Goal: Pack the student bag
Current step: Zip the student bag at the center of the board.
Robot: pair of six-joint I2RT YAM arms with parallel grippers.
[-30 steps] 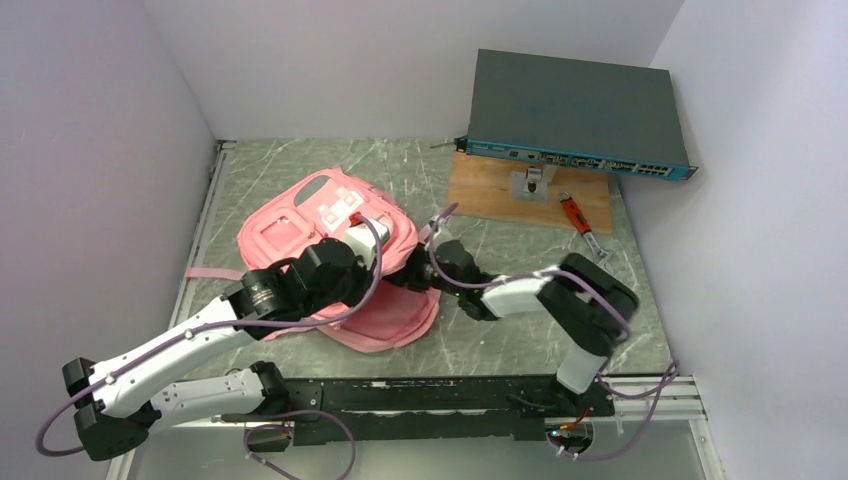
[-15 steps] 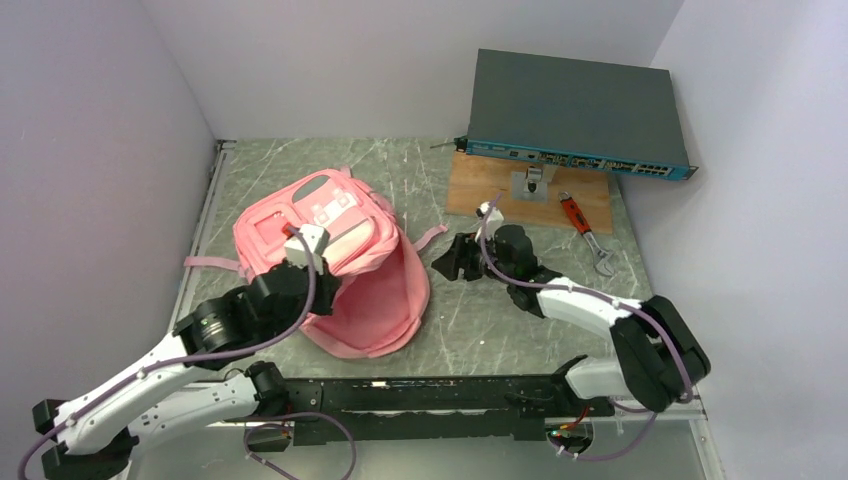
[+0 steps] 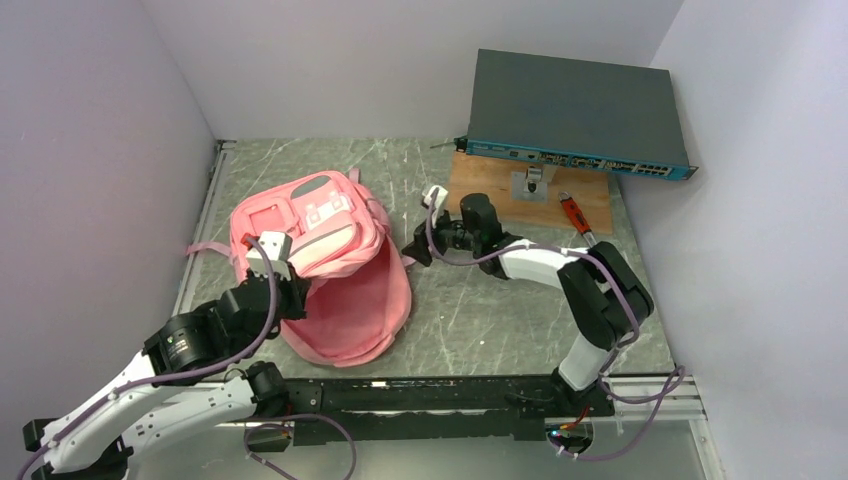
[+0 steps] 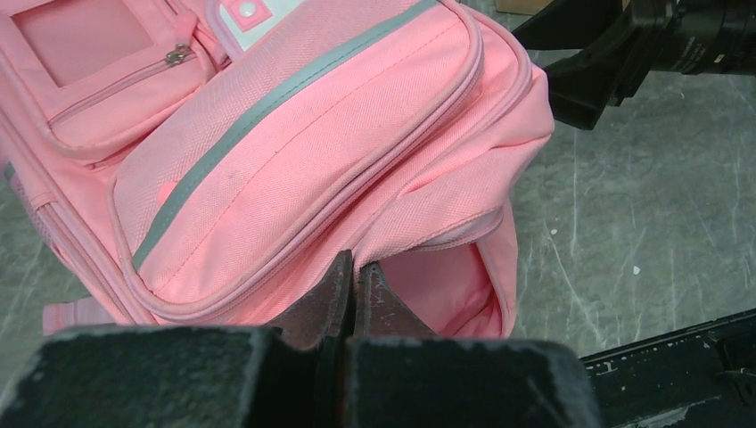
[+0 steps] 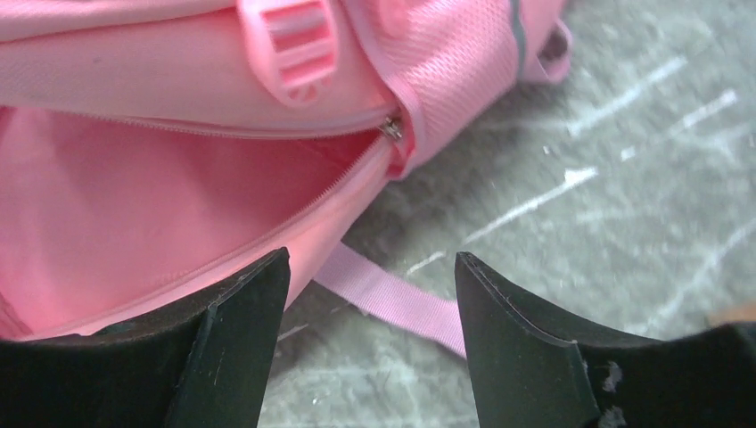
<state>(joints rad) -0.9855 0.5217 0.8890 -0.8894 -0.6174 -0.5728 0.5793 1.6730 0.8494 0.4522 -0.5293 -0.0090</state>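
Hemmed in by white walls on the left, back and right, with a black rail (image 3: 440, 395) along the near edge. Plenty of bare grey counter (image 3: 480, 320) in the middle and on the near right. Crowded only at the back right: a wooden board (image 3: 480, 190) under a grey switch box (image 3: 570, 105), and a red-handled wrench (image 3: 575, 215) partly on the board's right end.

Over to the student bag (image 3: 320, 250): slumped left of centre, front pockets facing up, main compartment gaping toward the near edge, close to the left wall.

Now the left fingers (image 4: 325, 299): pressed tight together, tips tucked under the seam of the grey-trimmed pocket, pinching pink fabric at the rim of the opening.

And the right fingers (image 5: 232, 348): spread wide, holding nothing, hovering just off the bag's right flank. Straight ahead, the zipper pull (image 5: 390, 127) at the end of the open track. Below, between the two tips, a loose pink strap (image 5: 383, 294) lying flat on the counter.
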